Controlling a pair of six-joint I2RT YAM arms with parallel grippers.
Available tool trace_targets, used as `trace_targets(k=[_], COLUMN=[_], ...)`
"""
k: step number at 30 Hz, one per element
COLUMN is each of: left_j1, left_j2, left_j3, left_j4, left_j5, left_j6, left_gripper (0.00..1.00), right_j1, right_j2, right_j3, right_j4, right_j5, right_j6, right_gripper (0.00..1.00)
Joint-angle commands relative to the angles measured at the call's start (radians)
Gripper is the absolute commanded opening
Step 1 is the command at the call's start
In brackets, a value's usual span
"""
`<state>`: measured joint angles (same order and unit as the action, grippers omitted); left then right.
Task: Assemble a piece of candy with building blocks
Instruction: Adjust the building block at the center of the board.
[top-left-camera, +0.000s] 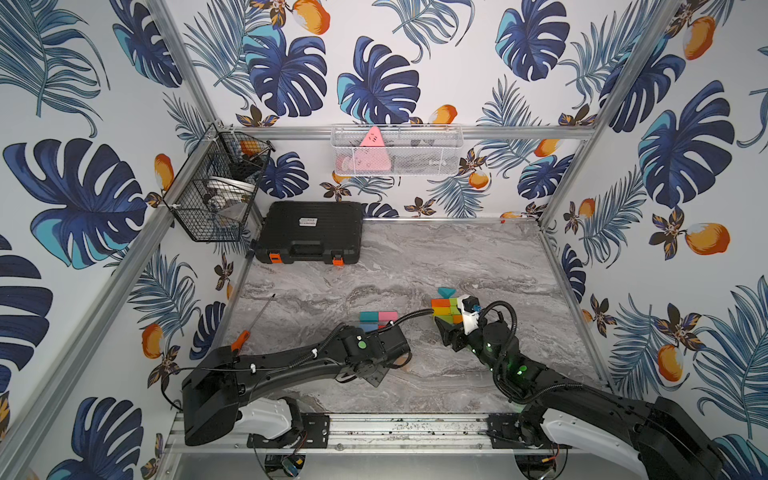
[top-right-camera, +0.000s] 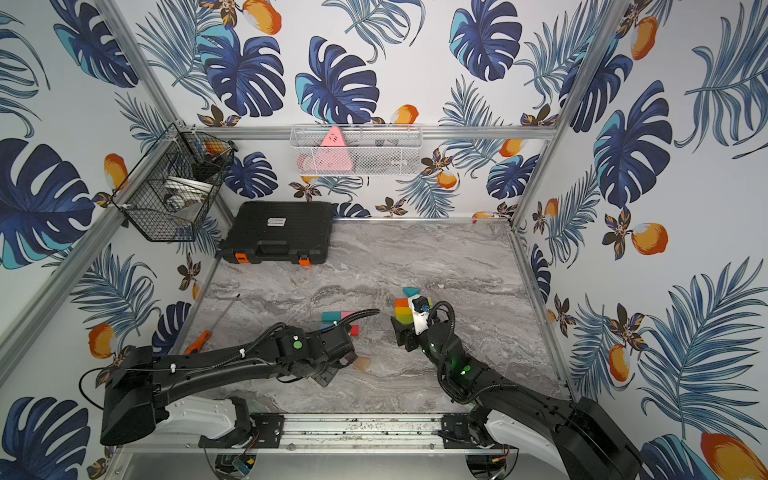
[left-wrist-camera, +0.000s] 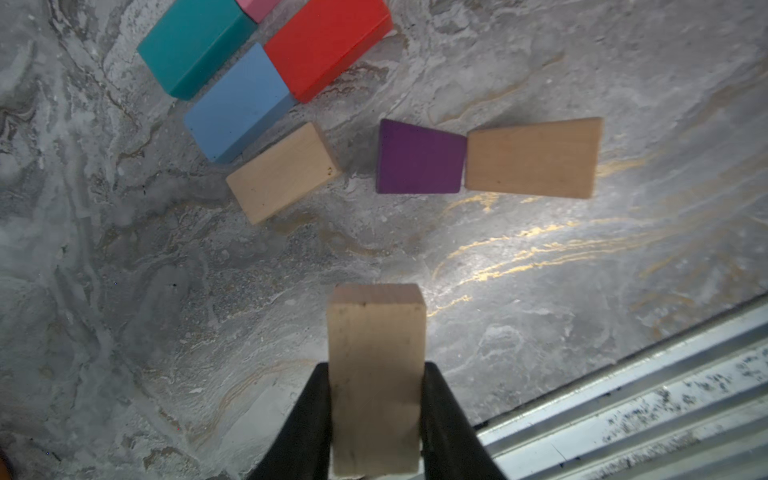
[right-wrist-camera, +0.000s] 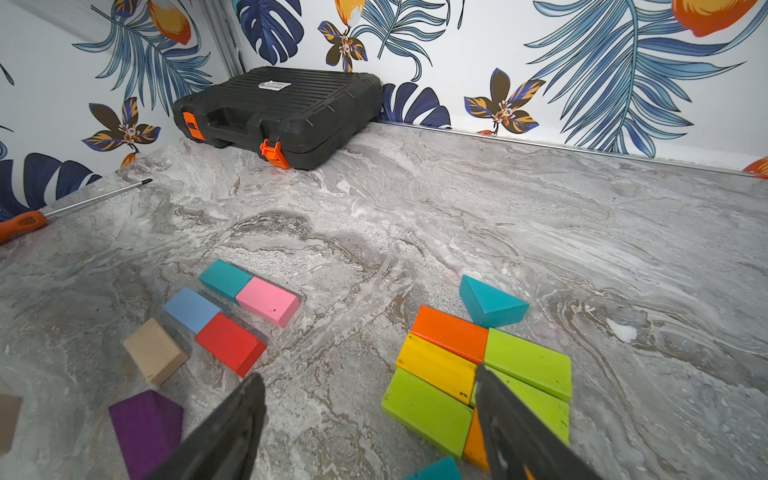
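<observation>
In the left wrist view my left gripper is shut on an upright plain wood block, held above the marble. Beyond it lie loose building blocks: teal, red, blue, plain wood, purple and a plain wood wedge. My right gripper stands open and empty. One finger hangs over a packed cluster of green, yellow and orange blocks. A teal triangle touches the cluster's far side. In a top view the cluster sits right of centre.
A black toolbox stands at the back left. An orange-handled screwdriver lies along the left wall. A black wire basket and a white mesh basket hang on the walls. A metal rail runs along the front edge.
</observation>
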<state>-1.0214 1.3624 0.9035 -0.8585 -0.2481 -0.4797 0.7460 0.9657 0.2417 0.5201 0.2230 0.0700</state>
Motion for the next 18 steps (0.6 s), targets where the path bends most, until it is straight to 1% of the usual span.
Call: trace_targets(k=[1, 6, 15, 18], left_j1=[0.029, 0.081, 0.103, 0.104], left_j2=[0.029, 0.102, 0.19, 0.186], left_j3=[0.006, 0.016, 0.063, 0.059], left_j4=[0.046, 0.104, 0.132, 0.142], left_j5=[0.007, 0.039, 0.033, 0.037], left_j6=[0.027, 0.063, 0.094, 0.095], left_gripper=[0.24, 0.24, 0.23, 0.23], right_j1=[0.001, 0.002, 0.001, 0.002], right_j2=[0.001, 0.005, 0.005, 0.005], right_j3=[0.005, 0.007, 0.008, 0.008], right_j4=[0.023, 0.022, 0.017, 0.015], right_j5=[0.002, 0.002, 0.002, 0.001], right_j6=[0.007, 0.005, 0.004, 0.004], right_gripper=[0.81, 0.81, 0.81, 0.81])
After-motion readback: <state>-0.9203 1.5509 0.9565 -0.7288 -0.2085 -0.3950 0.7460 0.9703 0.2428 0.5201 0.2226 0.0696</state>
